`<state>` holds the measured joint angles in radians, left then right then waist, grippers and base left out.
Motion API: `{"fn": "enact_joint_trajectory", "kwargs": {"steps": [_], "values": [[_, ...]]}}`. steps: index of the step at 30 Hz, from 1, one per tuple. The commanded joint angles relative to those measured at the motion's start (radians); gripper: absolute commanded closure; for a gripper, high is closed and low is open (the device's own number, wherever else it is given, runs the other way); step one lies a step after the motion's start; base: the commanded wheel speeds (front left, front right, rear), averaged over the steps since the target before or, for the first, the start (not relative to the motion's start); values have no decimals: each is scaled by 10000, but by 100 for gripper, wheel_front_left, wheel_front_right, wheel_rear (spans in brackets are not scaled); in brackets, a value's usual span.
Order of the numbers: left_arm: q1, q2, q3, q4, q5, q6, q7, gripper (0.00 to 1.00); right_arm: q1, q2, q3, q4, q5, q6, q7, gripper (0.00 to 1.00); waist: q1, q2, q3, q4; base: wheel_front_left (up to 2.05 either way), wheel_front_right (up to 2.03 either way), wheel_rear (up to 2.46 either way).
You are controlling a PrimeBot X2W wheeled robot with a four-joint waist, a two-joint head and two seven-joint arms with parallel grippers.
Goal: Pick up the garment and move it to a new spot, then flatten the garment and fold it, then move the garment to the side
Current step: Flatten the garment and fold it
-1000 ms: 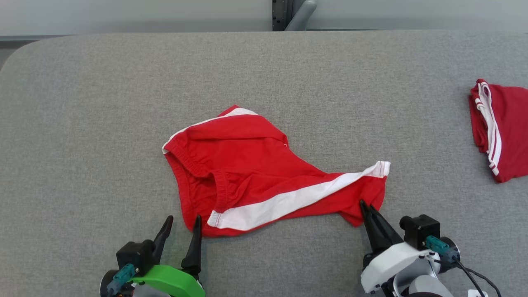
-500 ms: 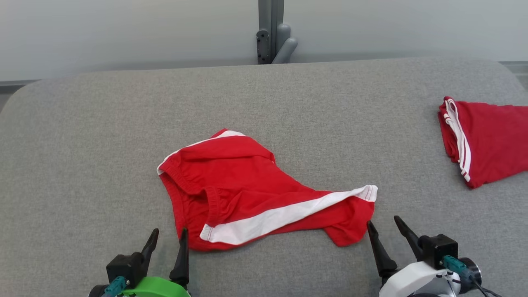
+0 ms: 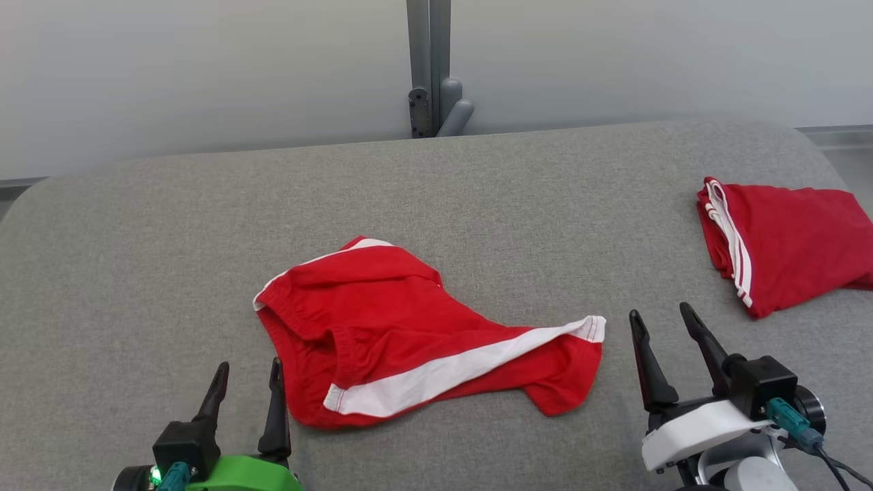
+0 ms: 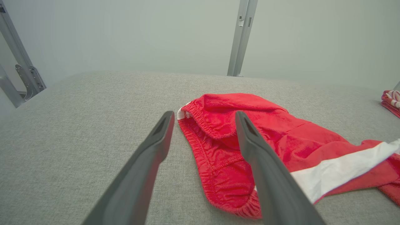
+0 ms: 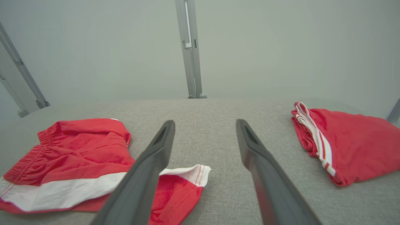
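The crumpled red shorts with a white side stripe (image 3: 409, 334) lie mid-way along the grey fabric bench (image 3: 545, 198). Their long axis runs left to right, waistband leftward and hem rightward. The left gripper (image 3: 248, 365) is just beside the waistband and the right gripper (image 3: 660, 311) near the hem, with both pairs of fingers spread wide, holding nothing. Open surface stretches behind the shorts. A folded red garment (image 3: 784, 239) lies at the right edge.
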<state>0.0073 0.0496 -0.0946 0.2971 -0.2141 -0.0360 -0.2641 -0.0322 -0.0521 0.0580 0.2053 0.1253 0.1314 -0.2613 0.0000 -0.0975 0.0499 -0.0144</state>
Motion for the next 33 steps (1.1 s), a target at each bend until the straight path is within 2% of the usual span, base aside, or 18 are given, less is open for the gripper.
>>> {"fn": "enact_joint_trajectory", "kwargs": {"steps": [1, 8, 15, 24, 33], "values": [[236, 24, 141, -268, 167, 200, 2, 0, 82, -6, -174, -137, -36, -16, -21, 0, 0, 1, -34, 12, 0, 0, 0], [292, 23, 420, -597, 501, 443, 4, 0, 96, 10, -574, -167, 51, -16, -20, 0, 0, 1, -24, 58, 0, 0, 0], [338, 23, 352, -637, 422, 366, 4, 0, 114, 12, -581, -112, 164, -16, -20, 0, 0, 1, 54, 49, 0, 0, 0], [21, 24, -660, 31, -753, -703, 4, 0, -43, 11, -307, 179, 159, -16, -21, 0, 0, 1, 524, -97, 0, 0, 0], [-562, 29, -1367, 843, -1388, -944, 4, 0, -391, 10, -124, 284, 45, -16, -20, 0, 0, 1, 1339, -347, 0, 0, 0]]}}
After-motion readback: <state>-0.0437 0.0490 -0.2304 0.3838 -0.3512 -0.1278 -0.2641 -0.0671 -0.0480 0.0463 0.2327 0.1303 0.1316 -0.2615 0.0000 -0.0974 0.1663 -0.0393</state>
